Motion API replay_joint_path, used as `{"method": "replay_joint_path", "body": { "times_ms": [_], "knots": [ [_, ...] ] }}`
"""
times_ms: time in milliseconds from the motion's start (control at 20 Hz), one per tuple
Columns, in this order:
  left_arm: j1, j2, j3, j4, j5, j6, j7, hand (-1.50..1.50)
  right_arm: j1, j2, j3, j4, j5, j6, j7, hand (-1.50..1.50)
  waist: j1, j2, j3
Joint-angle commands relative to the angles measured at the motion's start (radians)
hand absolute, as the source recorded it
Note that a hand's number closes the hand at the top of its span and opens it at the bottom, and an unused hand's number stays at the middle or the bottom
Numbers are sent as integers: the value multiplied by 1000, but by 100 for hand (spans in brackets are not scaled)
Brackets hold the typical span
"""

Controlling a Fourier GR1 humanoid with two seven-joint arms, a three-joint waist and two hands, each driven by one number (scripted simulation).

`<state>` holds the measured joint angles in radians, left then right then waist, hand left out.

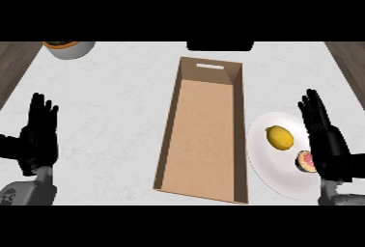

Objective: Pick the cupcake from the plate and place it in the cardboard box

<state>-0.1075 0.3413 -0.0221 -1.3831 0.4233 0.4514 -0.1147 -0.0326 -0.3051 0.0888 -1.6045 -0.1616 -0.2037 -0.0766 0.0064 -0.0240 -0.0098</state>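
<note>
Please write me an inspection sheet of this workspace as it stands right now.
Surface: pale marbled counter, dark wood strips at both far sides.
Job's things: open cardboard box at centre, nothing seen inside; white plate just right of it, carrying a cupcake partly hidden by the right hand.
Clutter: yellow lemon on the plate; bowl at the far left corner; dark object at the far edge, unclear what.
Hands: left hand open, fingers up, near the left edge; right hand open over the plate's right side, holding nothing.
Cables: nothing seen.
Surroundings: nothing seen beyond the counter.
</note>
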Motion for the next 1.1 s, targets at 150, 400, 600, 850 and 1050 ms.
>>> {"method": "replay_joint_path", "body": {
  "times_ms": [150,400,600,850,1050],
  "knots": [
    [38,199,-61,52,-171,-41,15,0,-16,-169,-1,68,-193,428,-43,-150,12,35,17],
    [28,245,-127,78,-236,-64,60,0,-76,-465,104,7,203,536,-232,-150,7,36,17],
    [13,273,-147,101,-269,-79,89,0,14,-417,34,289,-14,739,-542,-150,4,49,23],
    [-19,261,-165,101,-291,-74,113,0,-60,-482,20,470,54,885,-838,-150,27,41,20],
    [-52,268,-167,122,-295,-99,129,0,-129,-585,47,540,225,759,-936,-150,33,42,18]
  ]
}}
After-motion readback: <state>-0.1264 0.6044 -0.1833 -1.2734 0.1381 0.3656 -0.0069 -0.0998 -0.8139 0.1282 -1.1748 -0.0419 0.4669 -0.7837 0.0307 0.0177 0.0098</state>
